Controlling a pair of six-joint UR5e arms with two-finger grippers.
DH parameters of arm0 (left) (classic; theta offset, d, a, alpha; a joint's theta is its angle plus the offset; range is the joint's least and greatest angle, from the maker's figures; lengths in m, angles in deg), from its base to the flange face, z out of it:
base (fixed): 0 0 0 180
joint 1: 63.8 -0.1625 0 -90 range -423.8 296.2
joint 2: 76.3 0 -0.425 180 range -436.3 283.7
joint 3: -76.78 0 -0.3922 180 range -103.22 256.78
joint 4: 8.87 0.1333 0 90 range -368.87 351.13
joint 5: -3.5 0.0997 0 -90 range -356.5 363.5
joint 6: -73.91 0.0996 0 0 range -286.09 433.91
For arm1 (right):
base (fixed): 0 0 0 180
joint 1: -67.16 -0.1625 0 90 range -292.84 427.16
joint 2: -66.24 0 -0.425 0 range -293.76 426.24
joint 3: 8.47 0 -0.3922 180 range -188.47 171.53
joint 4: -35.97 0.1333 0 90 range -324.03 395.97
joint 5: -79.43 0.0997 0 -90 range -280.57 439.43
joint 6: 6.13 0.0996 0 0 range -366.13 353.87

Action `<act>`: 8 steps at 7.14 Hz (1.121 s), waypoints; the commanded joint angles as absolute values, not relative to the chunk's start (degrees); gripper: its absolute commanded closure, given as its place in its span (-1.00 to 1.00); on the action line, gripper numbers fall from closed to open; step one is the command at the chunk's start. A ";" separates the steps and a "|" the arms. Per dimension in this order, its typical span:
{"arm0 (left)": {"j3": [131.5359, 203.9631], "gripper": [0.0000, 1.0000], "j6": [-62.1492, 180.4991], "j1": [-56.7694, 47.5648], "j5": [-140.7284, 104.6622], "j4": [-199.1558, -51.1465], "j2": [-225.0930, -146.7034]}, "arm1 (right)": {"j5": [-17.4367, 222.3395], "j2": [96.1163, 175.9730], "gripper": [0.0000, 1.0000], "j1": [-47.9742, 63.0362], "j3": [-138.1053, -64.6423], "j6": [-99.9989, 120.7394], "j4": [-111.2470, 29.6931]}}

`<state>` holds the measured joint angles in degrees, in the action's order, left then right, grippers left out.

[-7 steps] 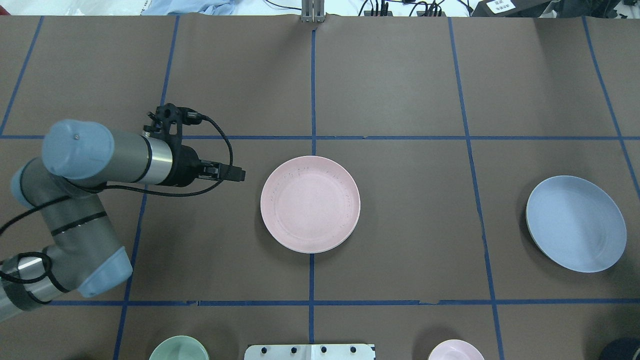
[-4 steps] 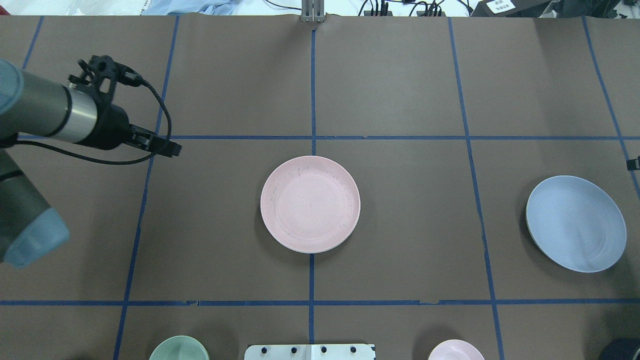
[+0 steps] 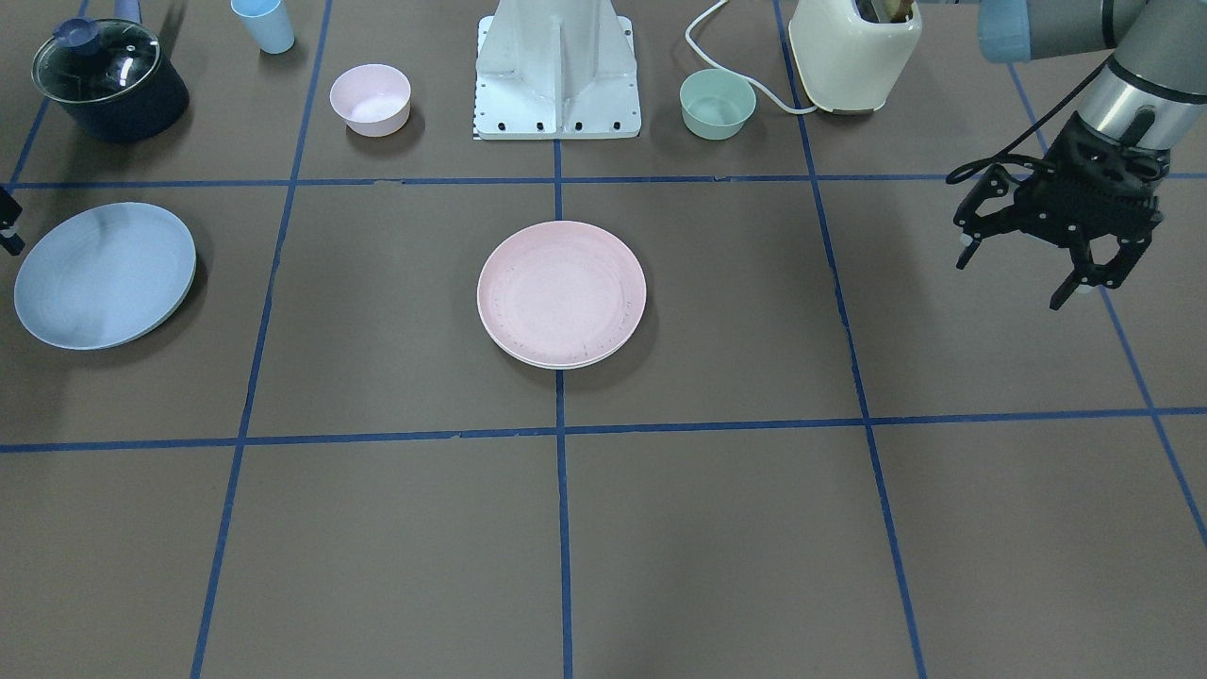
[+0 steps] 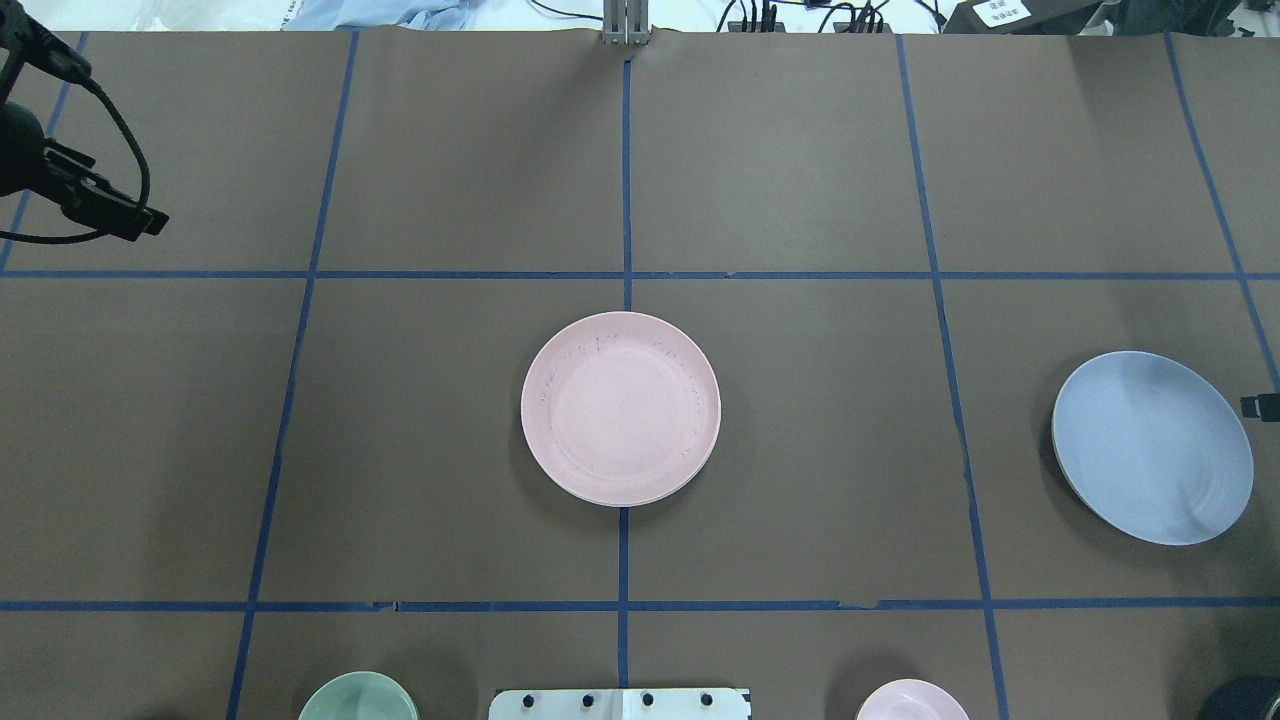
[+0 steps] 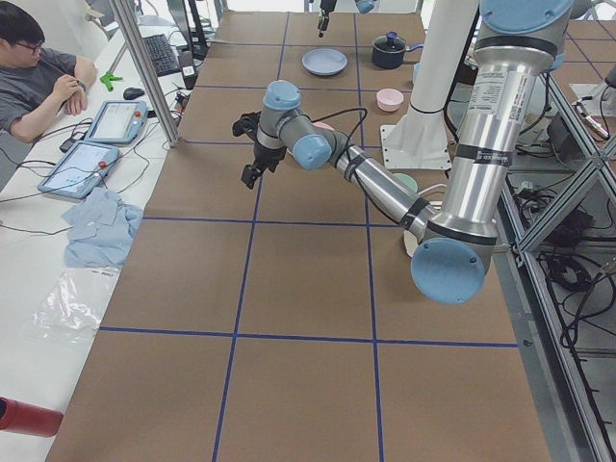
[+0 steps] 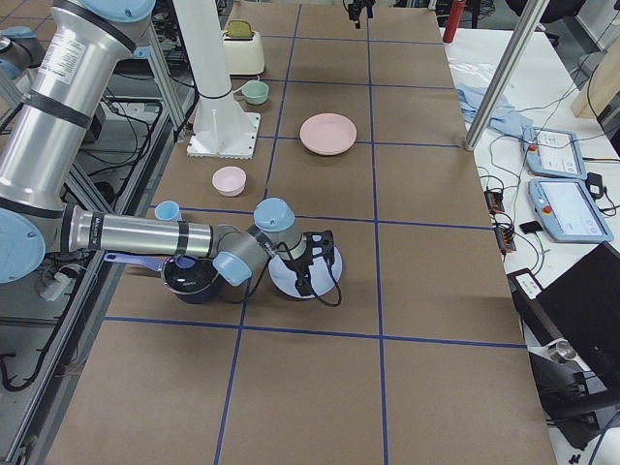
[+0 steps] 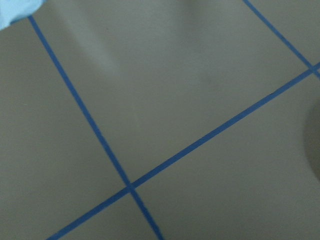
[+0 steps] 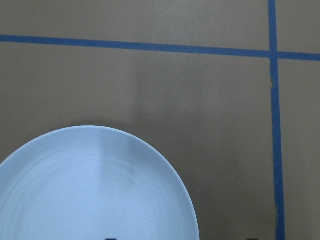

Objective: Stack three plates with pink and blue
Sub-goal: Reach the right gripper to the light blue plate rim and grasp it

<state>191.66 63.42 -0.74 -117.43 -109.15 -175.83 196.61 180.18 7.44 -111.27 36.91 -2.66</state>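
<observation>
A: How far along is the stack?

B: Judging by how things lie, partway. The pink plate [image 4: 620, 408] sits mid-table on a cream-white plate [image 3: 566, 362], whose pale rim just peeks out beneath it in the front view. So two look stacked and the blue plate [image 4: 1152, 447] is left to go on.

A: Where is the blue one relative to the arms?

B: Right beside the right gripper [image 4: 1260, 406], which hangs at its far-right edge; the wrist camera there looks straight down on its rim. Those fingers are apart. The pair of stacked plates is well apart from it.

A: And the left gripper [image 3: 1047, 269]?

B: Fingers apart, holding nothing, well off from the pink plate and farthest from the blue one
</observation>
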 commanded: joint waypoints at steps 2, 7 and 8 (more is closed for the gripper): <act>191.74 -1.00 64.24 -0.08 -117.53 -109.07 -175.01 | 191.25 180.23 -0.25 14.84 -104.89 45.63 7.23; 191.83 -1.00 63.71 -0.25 -117.53 -109.07 -175.09 | 189.65 180.23 0.29 16.45 -102.51 45.64 7.49; 191.83 -1.00 63.71 -0.25 -117.53 -109.07 -175.09 | 189.64 180.23 0.56 16.54 -102.42 45.64 7.49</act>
<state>191.83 63.75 -0.22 -117.53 -109.07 -175.09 189.71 180.23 16.44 -102.59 45.64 7.49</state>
